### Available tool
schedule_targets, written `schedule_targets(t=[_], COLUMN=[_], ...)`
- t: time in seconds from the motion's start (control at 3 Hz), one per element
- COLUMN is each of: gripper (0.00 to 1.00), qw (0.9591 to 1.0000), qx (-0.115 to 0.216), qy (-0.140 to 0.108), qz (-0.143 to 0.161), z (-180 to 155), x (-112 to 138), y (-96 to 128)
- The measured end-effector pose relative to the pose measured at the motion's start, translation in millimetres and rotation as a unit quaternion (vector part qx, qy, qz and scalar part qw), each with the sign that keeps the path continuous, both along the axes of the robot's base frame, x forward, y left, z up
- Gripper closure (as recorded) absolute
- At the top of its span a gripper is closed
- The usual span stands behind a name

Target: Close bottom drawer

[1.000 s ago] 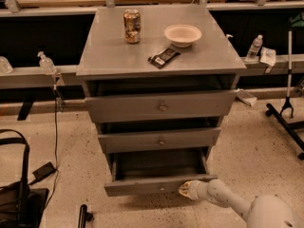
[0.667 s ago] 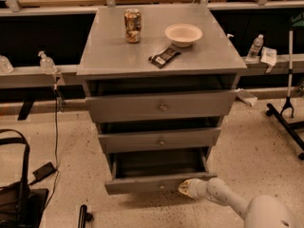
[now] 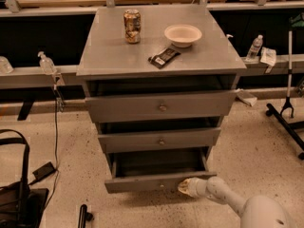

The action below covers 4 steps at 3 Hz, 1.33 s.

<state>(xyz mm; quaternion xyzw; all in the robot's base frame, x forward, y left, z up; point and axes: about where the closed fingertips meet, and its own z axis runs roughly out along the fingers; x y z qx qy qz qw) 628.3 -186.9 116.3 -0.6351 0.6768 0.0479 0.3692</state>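
Bottom drawer [image 3: 142,183] stands pulled out at the foot of the cabinet [image 3: 109,51], dark box exposed. Gripper [image 3: 186,187] sits at the right end of the drawer front, seemingly touching it; jaws together. Step, by my reading: the push-in. Next needs a straight, square shove toward the far side.

My end effector [image 3: 186,186] sits low against the front of the bottom drawer [image 3: 142,183], below the tabletop's [image 3: 109,61] front edge, toward its front-right corner. That drawer stands pulled out, and the middle drawer [image 3: 159,140] and top drawer [image 3: 161,107] fronts jut above it, narrowing the way in from overhead. Open floor [image 3: 256,146] lies beyond the right edge, up to a stand [image 3: 289,70]. Past the left edge, a hanging cable [image 3: 55,127] and a black bag [image 3: 14,208] crowd the floor.
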Motion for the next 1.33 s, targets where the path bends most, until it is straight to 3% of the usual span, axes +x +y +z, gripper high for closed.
schedule_targets(t=[1.33], gripper=[1.0], qw=[1.0], qx=[0.008], qy=[-0.002], qz=[0.006], z=[-8.8], x=[9.7], y=[6.3])
